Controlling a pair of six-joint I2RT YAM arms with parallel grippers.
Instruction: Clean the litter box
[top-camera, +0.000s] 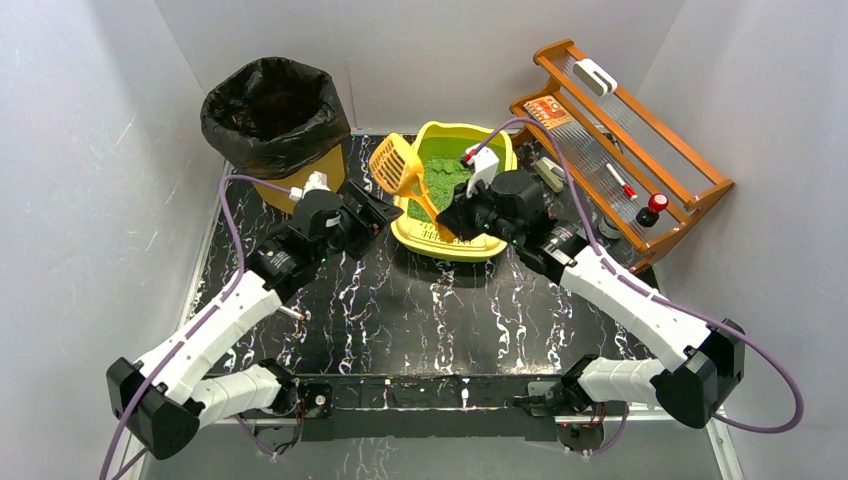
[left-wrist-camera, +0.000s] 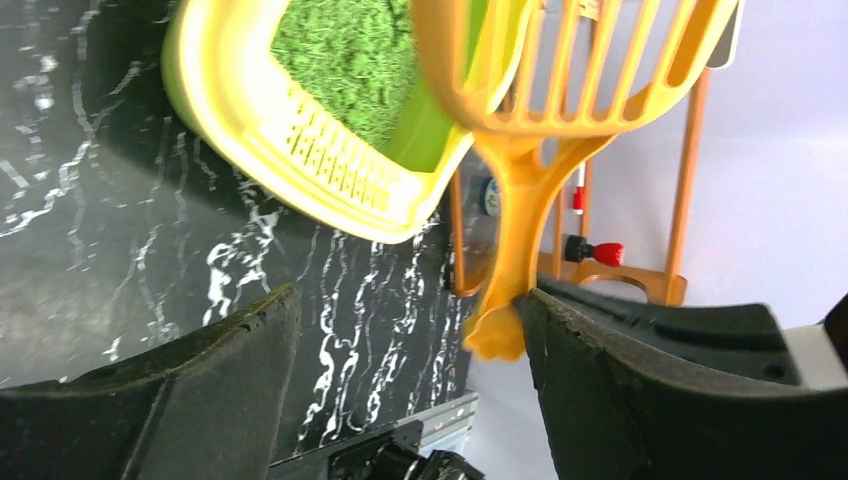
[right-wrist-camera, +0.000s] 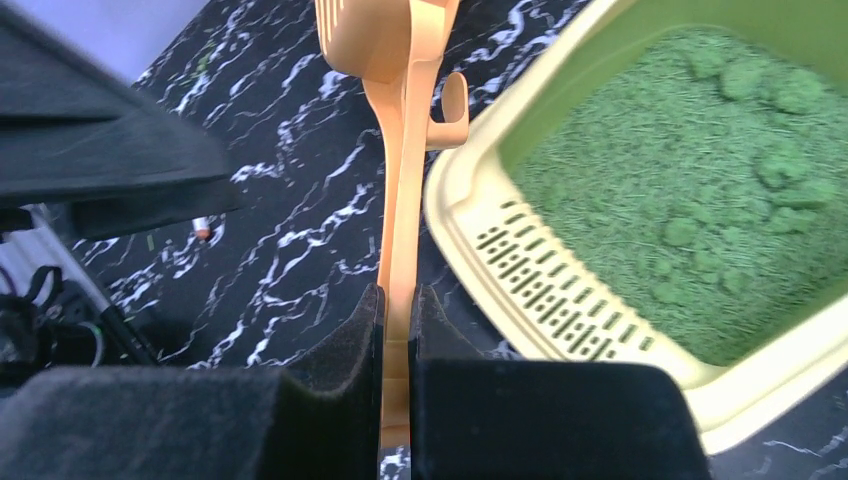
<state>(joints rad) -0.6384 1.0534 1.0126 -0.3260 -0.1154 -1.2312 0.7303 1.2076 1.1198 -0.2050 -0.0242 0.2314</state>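
At 12 o'clock from the table centre sits the litter box (top-camera: 420, 238), a shallow rounded yellow plastic tray with a slotted grate at its near end. Its green granular litter (right-wrist-camera: 700, 190) shows clumps, so sifting appears barely begun. The right gripper (right-wrist-camera: 398, 330) is clenched on the flat handle of the rigid orange slotted scoop (top-camera: 398, 165); the left gripper (left-wrist-camera: 408, 325) stands released, the handle tip beyond its fingertips, with the black-bagged bin (top-camera: 275, 115) at 10 o'clock

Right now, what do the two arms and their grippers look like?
The left arm and right arm have white shells and black joints; a purple cable trails along each. The left gripper and right gripper are black with broad, matte, textured fingers.
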